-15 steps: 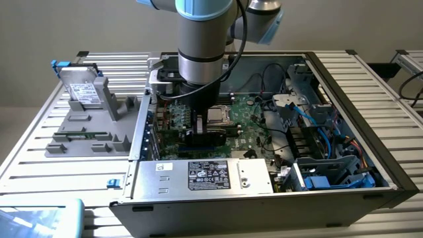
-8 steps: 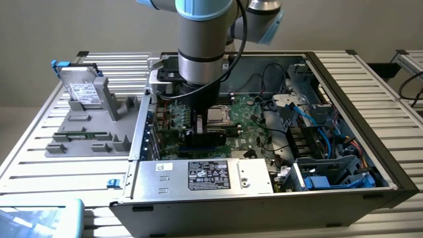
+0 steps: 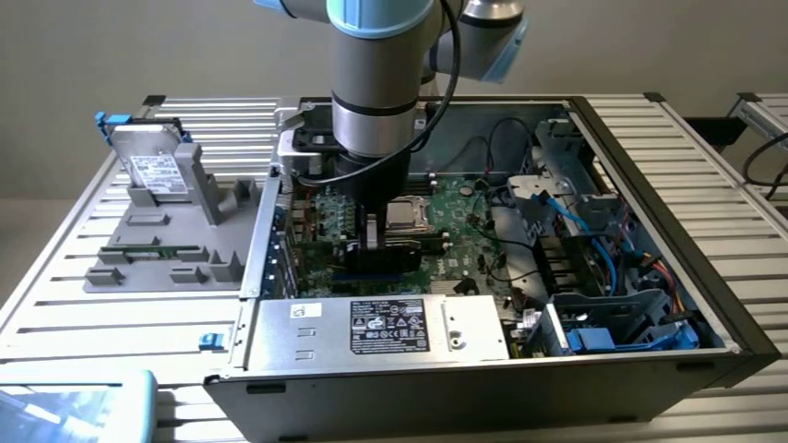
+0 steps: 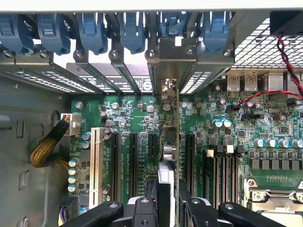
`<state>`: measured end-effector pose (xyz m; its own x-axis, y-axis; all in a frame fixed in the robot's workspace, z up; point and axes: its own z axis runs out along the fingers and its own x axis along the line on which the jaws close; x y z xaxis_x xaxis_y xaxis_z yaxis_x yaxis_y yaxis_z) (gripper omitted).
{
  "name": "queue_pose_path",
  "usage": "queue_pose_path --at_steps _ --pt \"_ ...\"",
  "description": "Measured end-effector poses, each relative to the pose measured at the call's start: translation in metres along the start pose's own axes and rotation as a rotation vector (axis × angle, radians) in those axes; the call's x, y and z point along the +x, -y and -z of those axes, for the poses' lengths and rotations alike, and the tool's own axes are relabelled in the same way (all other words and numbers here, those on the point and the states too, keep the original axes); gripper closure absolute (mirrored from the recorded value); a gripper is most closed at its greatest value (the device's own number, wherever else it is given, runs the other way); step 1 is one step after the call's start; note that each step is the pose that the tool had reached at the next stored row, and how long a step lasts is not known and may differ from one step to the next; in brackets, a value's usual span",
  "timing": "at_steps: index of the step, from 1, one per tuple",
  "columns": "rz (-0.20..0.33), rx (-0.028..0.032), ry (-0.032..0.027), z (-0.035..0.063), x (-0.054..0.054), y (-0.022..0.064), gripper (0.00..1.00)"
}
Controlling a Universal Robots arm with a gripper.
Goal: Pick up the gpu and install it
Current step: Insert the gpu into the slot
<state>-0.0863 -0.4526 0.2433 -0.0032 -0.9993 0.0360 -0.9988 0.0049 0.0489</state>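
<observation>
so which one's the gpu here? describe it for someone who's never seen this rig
Start at the open computer case on the slatted table, then its green motherboard. The gpu is the thin card standing on edge among the black expansion slots, between the gripper fingers. Unlike the flat-lying slots, it stands upright, reaching the rear metal bracket.

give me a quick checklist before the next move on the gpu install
1. gpu between the gripper fingers: ok, seen edge-on.
2. Card standing upright over the motherboard: ok.
3. Card lined up with a slot: cannot tell.
4. Card's bracket end at the rear openings: ok, it reaches the bracket row.
5. Red cable away from the card: ok.
6. Card fully seated: cannot tell.
</observation>
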Motion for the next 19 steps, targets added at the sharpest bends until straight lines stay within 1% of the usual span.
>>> queue_pose_path --at_steps 10,11,13,19 --pt "0.000 0.0002 0.0003 -0.0008 0.0001 0.0001 0.72" --pt "0.000 0.0002 0.0024 -0.0010 0.0003 0.0000 0.72" --pt "0.001 0.0002 0.0109 -0.0010 0.0019 0.0000 0.72" --pt "0.001 0.0002 0.0113 -0.0010 0.0018 0.0000 0.72"
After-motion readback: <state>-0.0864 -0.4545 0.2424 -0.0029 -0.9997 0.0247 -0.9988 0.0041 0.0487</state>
